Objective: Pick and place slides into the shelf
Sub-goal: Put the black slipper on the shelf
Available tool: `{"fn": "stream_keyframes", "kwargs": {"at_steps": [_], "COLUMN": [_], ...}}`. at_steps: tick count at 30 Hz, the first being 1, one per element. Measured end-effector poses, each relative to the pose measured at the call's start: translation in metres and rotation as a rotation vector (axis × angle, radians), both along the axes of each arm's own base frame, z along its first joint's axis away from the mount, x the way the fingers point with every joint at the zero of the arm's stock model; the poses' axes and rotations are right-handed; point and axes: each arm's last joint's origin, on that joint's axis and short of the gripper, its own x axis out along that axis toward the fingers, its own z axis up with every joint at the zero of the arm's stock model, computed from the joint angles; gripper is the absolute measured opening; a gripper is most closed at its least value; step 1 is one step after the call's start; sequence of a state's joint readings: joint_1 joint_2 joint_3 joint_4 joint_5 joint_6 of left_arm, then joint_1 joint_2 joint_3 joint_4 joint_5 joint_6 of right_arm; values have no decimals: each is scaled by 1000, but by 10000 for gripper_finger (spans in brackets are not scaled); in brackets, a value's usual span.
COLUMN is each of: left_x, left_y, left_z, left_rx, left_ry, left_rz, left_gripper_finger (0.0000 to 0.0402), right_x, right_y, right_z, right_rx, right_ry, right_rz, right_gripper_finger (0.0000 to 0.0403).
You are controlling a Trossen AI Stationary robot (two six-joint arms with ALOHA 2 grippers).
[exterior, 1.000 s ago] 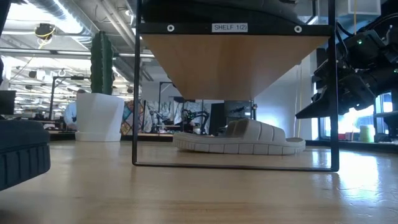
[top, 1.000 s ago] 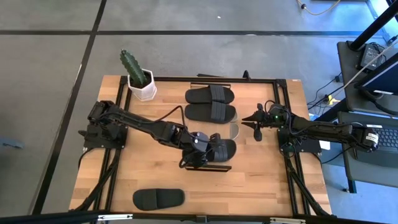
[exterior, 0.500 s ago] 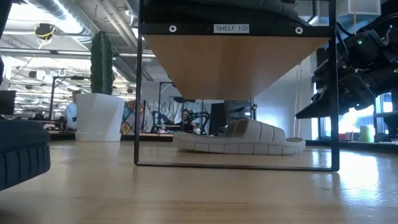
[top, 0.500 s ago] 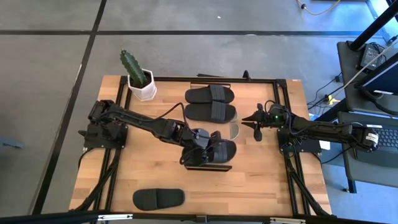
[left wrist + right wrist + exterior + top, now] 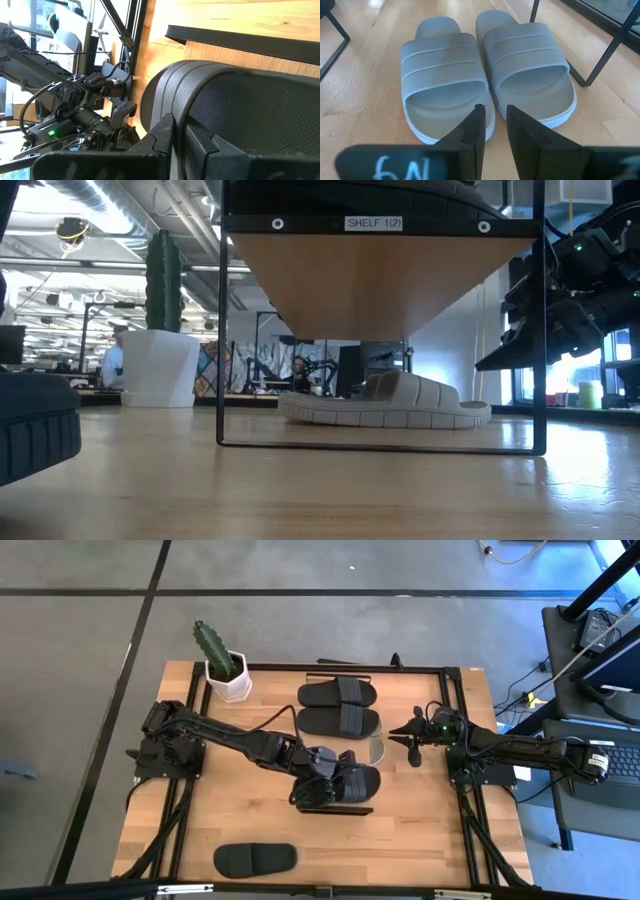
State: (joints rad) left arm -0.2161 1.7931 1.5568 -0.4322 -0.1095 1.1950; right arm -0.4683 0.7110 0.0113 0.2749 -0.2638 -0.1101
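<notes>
A black slide (image 5: pixel 352 781) lies over the near part of the shelf (image 5: pixel 330 808), whose wood top shows from below in the low view (image 5: pixel 372 280). My left gripper (image 5: pixel 322 778) reaches it from the table's left and is shut on its strap. Two more black slides (image 5: pixel 338 692) (image 5: pixel 338 721) lie side by side on the shelf's far part. Two beige slides (image 5: pixel 445 85) (image 5: pixel 530 70) stand on the table under the shelf. My right gripper (image 5: pixel 412 740) waits open at the shelf's right, pointing at them. A further black slide (image 5: pixel 255 859) lies near the front edge. My left gripper (image 5: pixel 180 147) has the rim of the black slide's strap (image 5: pixel 184 117) between its fingers, one finger on the ribbed outside and one inside the opening. The fingers slant down from the table's left. Whether the sole rests on the shelf top, I cannot tell.
A potted cactus (image 5: pixel 222 665) stands at the table's far left corner. The shelf's thin dark legs (image 5: pixel 219 330) (image 5: pixel 545 330) stand around the beige slides. Bare wood lies between the shelf and the lone black slide near the front edge.
My left gripper has rolled slightly at the black slide's strap without leaving its place. In the low view the shelf has shifted a little toward the table's right. My right arm has kept still.
</notes>
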Motion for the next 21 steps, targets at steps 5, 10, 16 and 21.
{"fn": "stream_keyframes", "kwargs": {"at_steps": [5,10,16,21], "left_x": [0,0,0,0], "left_y": [1,0,0,0], "left_z": [0,0,0,0], "left_rx": [-7,-28,-32,-32], "left_ry": [1,9,9,9], "left_rz": [1,-17,-15,-15], "left_gripper_finger": [29,72,126,139], "right_x": [0,0,0,0], "right_y": [0,0,0,0], "right_z": [0,0,0,0], "right_rx": [0,0,0,1], "right_ry": [1,1,1,2], "right_rz": [0,0,0,0], "right_gripper_finger": [80,80,80,80]}}
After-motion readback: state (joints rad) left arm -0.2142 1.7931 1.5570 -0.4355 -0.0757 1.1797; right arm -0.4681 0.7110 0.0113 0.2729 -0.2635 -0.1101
